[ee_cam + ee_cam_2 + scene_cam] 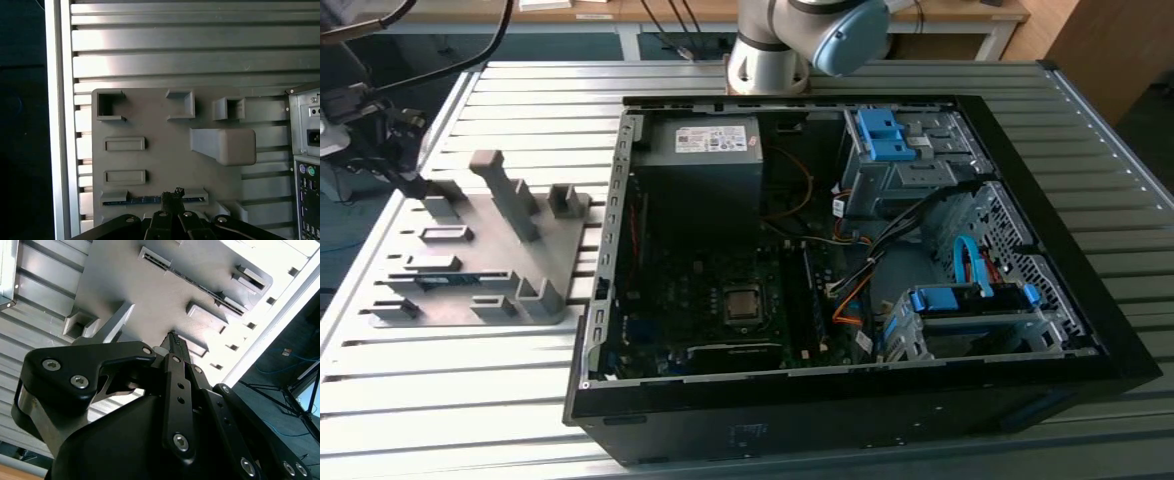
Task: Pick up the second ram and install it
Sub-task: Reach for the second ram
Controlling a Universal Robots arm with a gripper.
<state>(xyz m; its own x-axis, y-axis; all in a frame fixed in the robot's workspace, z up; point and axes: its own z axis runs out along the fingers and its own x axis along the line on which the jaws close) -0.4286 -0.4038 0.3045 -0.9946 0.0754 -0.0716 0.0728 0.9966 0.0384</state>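
Ribbed table (200, 65) bears grey holder (150, 125), thin blue-green second ram (142, 199) slotted under pincer (173, 194) that is shut.

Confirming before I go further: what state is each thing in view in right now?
second ram: standing on edge in the long slot of the holder block, not gripped.
end effector: shut, empty, above the holder block.
holder block: flat on the table.
computer case: lying open, motherboard exposed.

Seen hovering tip-down: pincer (173, 193) pinched closed, black linkages folded in, grey-blue arm (787, 40) upright at its base.
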